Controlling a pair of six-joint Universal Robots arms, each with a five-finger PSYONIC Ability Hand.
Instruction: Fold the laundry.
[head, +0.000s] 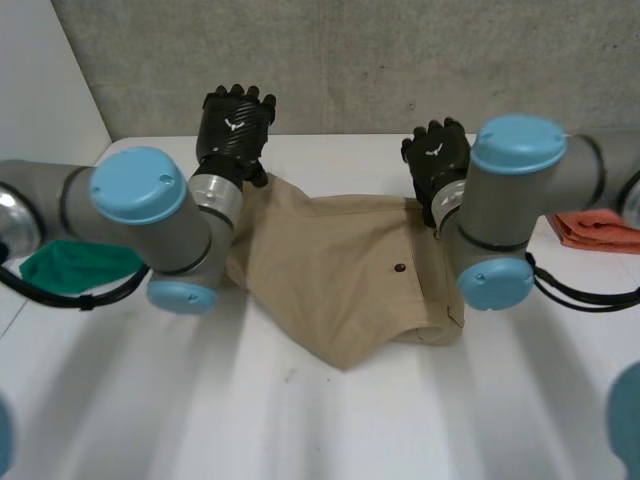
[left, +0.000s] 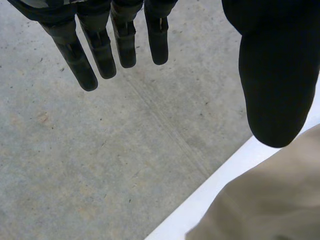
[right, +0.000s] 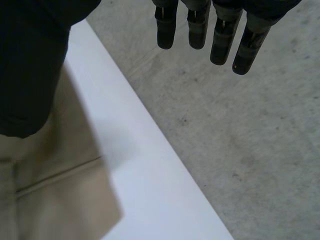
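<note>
- Fingers of the left hand are straight and slightly spread, holding nothing, above the far left corner of the tan garment. The right hand is straight-fingered and empty above the garment's far right corner.
- The garment is matte woven cloth, lying rumpled on the smooth white table, with a dark round button. Both grey arms overlap its sides. A green cloth lies well left of it and an orange cloth well right.
- Left wrist view: straight fingers point at the rough concrete wall, with the thumb above the garment.
- Right wrist view: fingers are straight and close together, and the thumb overlaps the garment, which has a stitched seam.
</note>
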